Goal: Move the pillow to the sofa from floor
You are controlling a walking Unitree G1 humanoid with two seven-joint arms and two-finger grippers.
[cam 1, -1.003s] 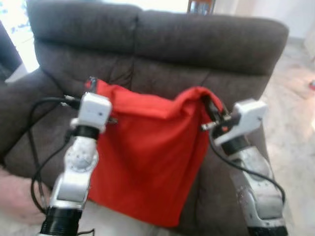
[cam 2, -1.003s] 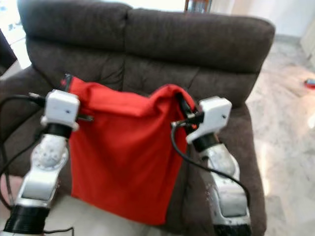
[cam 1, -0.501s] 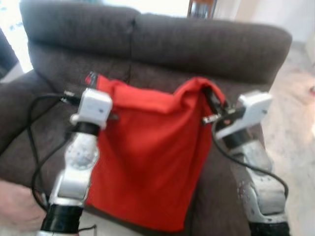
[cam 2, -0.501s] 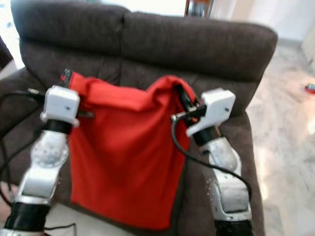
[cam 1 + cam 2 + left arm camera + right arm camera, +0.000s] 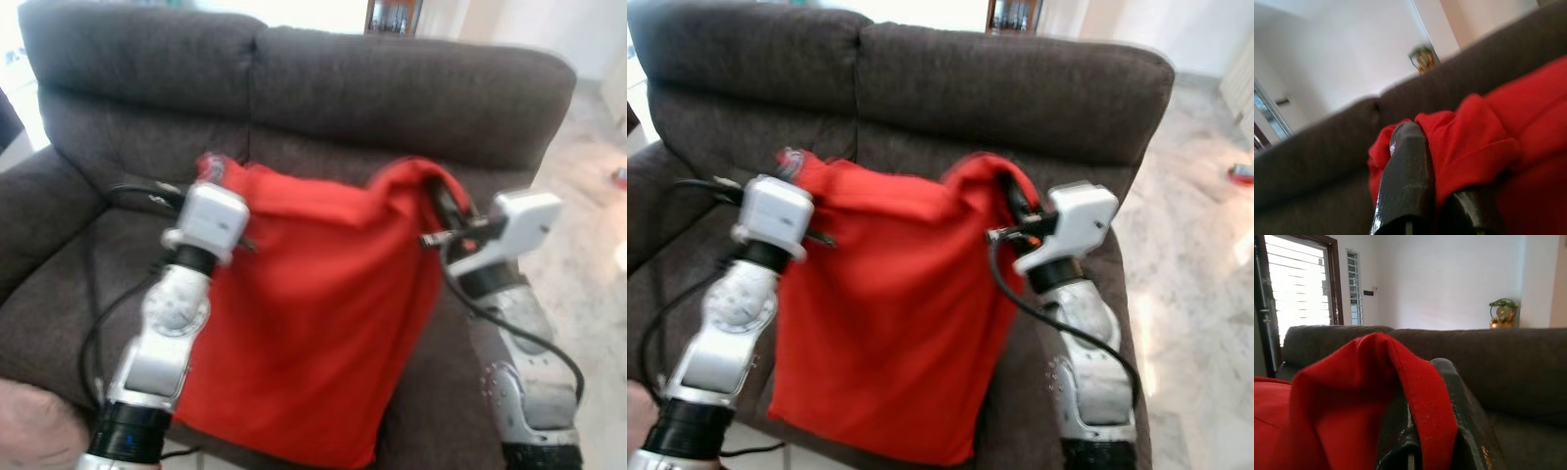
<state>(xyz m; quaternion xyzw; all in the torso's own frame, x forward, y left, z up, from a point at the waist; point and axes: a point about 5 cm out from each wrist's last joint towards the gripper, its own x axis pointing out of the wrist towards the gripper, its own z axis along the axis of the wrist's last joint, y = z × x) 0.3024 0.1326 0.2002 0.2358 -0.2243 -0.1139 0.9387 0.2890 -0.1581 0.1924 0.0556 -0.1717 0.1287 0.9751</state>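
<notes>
A limp red pillow (image 5: pixel 313 323) hangs by its two top corners above the seat of the dark brown sofa (image 5: pixel 392 88). My left gripper (image 5: pixel 209 172) is shut on its left corner, and the wrist view has red cloth (image 5: pixel 1469 142) pinched between the black fingers (image 5: pixel 1405 181). My right gripper (image 5: pixel 443 201) is shut on the right corner, where a red fold (image 5: pixel 1415 396) drapes over its fingers (image 5: pixel 1459 401). The pillow's lower edge hangs over the front of the seat.
The sofa's left armrest (image 5: pixel 24 245) rises beside my left arm. Pale marble floor (image 5: pixel 1205 294) lies to the right of the sofa, with a small red thing (image 5: pixel 1241 174) on it. A window (image 5: pixel 1298 289) and a gold ornament (image 5: pixel 1502 313) stand behind the sofa.
The camera has come closer to the sofa. Both grippers have carried the pillow forward and a little right, so it now hangs over the seat.
</notes>
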